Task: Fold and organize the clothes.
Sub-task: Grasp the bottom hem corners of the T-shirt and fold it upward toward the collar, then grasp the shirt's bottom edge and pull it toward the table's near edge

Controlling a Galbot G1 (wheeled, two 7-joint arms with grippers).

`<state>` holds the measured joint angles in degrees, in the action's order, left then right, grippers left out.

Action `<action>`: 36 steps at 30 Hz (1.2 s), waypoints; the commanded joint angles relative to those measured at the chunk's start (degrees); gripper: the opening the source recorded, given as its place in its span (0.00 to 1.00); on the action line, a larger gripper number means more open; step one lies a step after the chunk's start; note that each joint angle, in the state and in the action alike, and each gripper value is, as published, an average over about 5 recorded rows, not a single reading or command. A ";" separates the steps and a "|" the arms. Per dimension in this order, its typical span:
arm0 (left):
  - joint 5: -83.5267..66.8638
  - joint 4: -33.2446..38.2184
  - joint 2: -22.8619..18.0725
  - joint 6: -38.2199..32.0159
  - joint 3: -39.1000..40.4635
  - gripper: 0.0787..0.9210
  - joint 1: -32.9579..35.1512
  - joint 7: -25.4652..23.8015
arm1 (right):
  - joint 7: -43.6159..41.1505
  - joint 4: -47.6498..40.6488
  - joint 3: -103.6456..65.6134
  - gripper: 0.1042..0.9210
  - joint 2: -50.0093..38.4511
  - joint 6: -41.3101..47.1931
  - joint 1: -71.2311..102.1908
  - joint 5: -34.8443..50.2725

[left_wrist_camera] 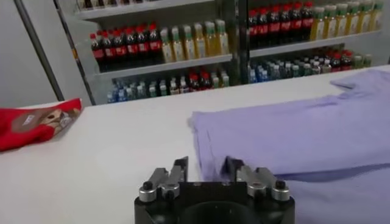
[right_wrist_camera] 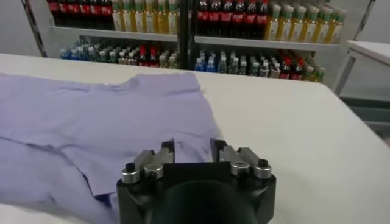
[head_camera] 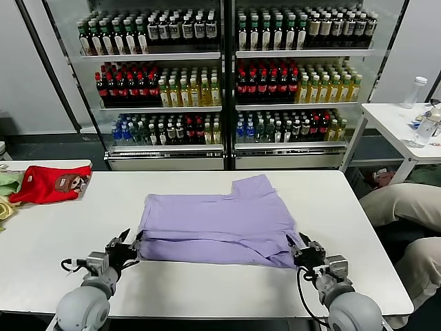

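Observation:
One lavender T-shirt [head_camera: 220,221] lies in the middle of the white table [head_camera: 62,234], plain side up and partly folded, with a sleeve pointing to the far side. My left gripper [head_camera: 129,245] is at the shirt's near left corner. In the left wrist view it [left_wrist_camera: 206,168] is open, with the shirt's [left_wrist_camera: 292,140] edge lying between the fingers. My right gripper [head_camera: 298,248] is at the near right corner. In the right wrist view it [right_wrist_camera: 192,150] is open, with the shirt's [right_wrist_camera: 103,115] hem between the fingers.
A red garment [head_camera: 48,184] with a brown print lies at the table's far left, beside green and yellow cloth [head_camera: 8,183]. Drink shelves [head_camera: 227,83] stand behind. A small white table [head_camera: 400,124] with bottles and a seated person's legs [head_camera: 400,203] are at the right.

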<state>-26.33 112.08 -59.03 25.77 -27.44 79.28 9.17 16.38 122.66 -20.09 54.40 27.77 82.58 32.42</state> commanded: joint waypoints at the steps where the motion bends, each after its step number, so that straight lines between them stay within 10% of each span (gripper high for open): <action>1: -4.09 4.42 0.91 2.53 -1.43 0.79 8.42 2.95 | 1.09 3.01 -0.56 0.77 0.45 1.48 6.41 -0.92; 6: -6.75 1.97 0.74 2.61 -1.84 0.82 6.59 2.48 | 1.61 1.38 0.40 0.81 0.91 1.88 4.82 0.82; 24: -7.86 1.79 -0.11 2.23 -0.64 0.23 5.13 1.25 | 0.54 0.13 0.43 0.19 2.05 1.48 3.12 2.23; 36: -6.90 17.63 4.23 -0.61 -6.11 0.02 22.30 4.37 | -1.66 15.68 -12.95 0.02 -2.89 1.50 23.00 2.04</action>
<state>-33.45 118.46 -57.49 26.65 -29.79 88.40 11.43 15.46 130.67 -26.48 53.42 29.23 94.83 34.41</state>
